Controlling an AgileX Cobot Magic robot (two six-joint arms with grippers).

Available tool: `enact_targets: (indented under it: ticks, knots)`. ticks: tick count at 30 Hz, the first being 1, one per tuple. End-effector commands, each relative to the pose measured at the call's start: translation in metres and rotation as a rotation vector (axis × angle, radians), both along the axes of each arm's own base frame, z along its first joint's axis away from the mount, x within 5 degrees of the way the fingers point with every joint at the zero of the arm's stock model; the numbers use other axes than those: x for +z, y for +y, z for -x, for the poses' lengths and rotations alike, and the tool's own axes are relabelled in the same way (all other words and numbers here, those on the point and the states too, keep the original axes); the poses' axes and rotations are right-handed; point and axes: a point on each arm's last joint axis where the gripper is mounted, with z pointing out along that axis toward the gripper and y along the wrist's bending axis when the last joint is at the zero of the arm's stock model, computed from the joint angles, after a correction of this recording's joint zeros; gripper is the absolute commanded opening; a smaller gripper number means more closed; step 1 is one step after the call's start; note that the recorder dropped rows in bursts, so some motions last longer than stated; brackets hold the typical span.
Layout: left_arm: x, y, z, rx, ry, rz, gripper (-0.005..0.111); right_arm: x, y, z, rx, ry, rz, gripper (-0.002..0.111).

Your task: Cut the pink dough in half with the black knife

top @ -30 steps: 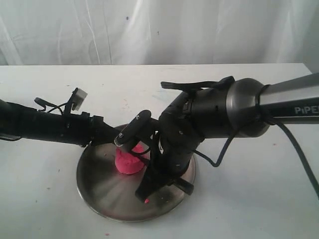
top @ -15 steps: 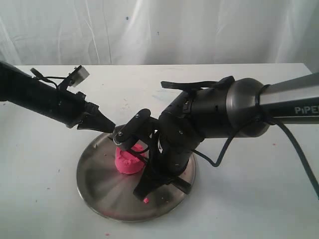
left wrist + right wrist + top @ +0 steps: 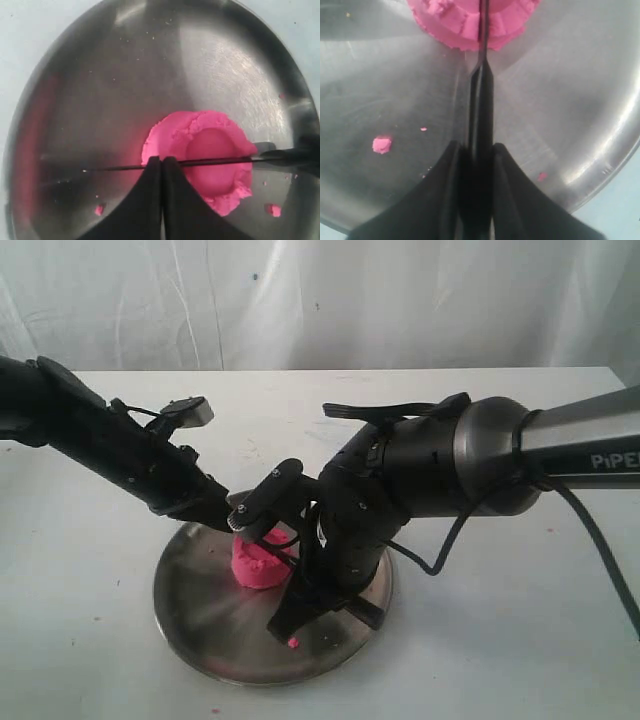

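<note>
The pink dough [image 3: 258,565] [image 3: 200,155] [image 3: 470,25] stands as one stubby lump with a dented top on the round steel plate [image 3: 200,630]. My right gripper [image 3: 300,610] [image 3: 476,146] is shut on the handle of the black knife [image 3: 481,100]. Its thin blade [image 3: 215,161] lies edge-down across the top of the dough. My left gripper [image 3: 228,518] [image 3: 161,159] is shut and empty. Its tips sit right at the blade's back by the dough's edge; whether they touch it I cannot tell.
Small pink crumbs [image 3: 293,643] [image 3: 382,145] [image 3: 272,210] lie on the plate [image 3: 100,75] [image 3: 570,100]. The plate rests on a white table [image 3: 500,640] with a white curtain [image 3: 320,300] behind. The bulky right arm [image 3: 450,460] hangs over the plate's right half.
The left arm tilted to reach down from higher, its shut tips still at the blade over the dough. The right arm, knife and dough have not moved.
</note>
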Motion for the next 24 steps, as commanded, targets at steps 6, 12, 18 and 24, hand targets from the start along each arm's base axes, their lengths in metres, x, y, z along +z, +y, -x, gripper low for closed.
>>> enact_targets:
  ticks: [6, 12, 18, 24]
  knots:
    - [0.013, -0.002, 0.001, 0.003, -0.03, 0.005, 0.0, 0.007, 0.001, -0.001, 0.0, -0.02, -0.021, 0.007]
    - [0.032, 0.003, 0.002, 0.023, -0.096, -0.005, 0.0, 0.007, 0.001, -0.001, 0.0, -0.02, -0.021, 0.007]
    - [0.018, -0.002, 0.0, 0.018, -0.073, -0.017, 0.0, 0.007, 0.001, -0.001, -0.001, -0.019, -0.022, 0.007]
    - [0.007, -0.002, -0.003, 0.027, -0.05, -0.024, 0.0, 0.007, 0.001, -0.001, -0.001, -0.019, -0.022, 0.007]
